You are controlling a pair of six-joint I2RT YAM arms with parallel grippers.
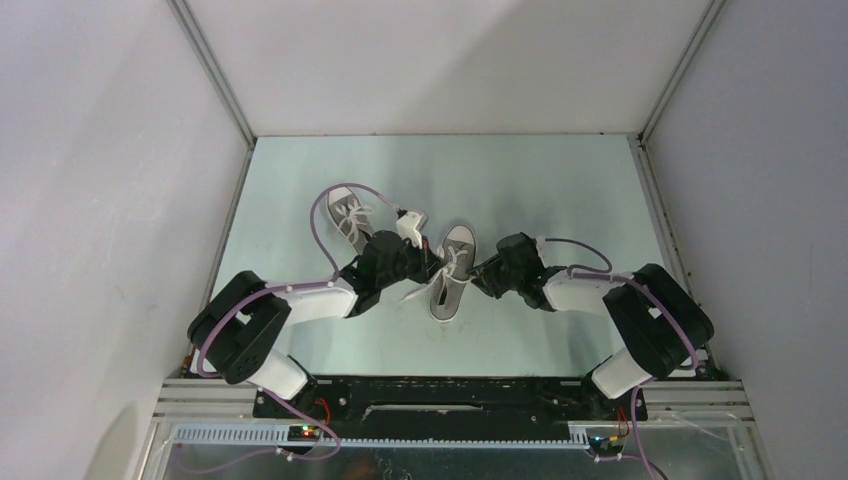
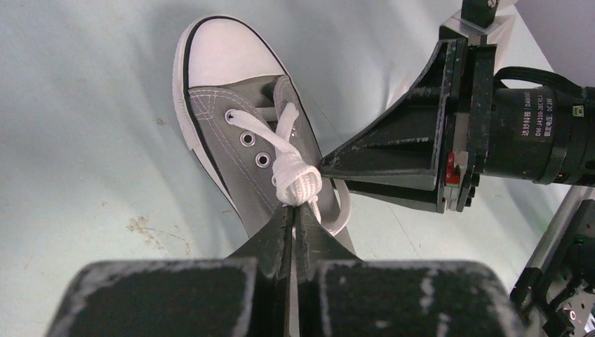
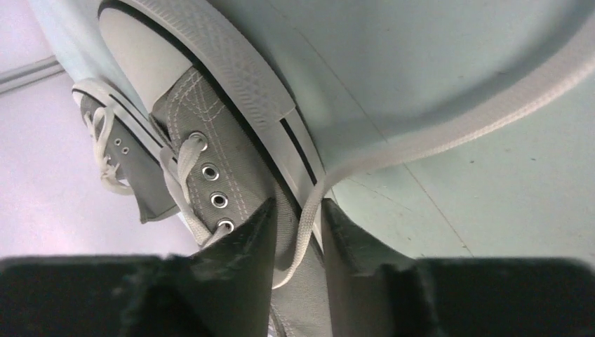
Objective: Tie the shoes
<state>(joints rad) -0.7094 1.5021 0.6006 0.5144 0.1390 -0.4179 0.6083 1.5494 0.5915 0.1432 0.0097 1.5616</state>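
Two grey sneakers with white toe caps lie on the table. The near shoe lies between my grippers, and the far shoe lies behind my left arm. In the left wrist view my left gripper is shut on the white lace right at a knot over the near shoe. My right gripper is at that shoe's right side. In the right wrist view its jaws stand apart, with a loose lace running between them over the shoe's grey side.
The pale green table is walled in by white panels at the back and sides. The far shoe also shows in the right wrist view. My right gripper's fingers reach in close to the knot in the left wrist view.
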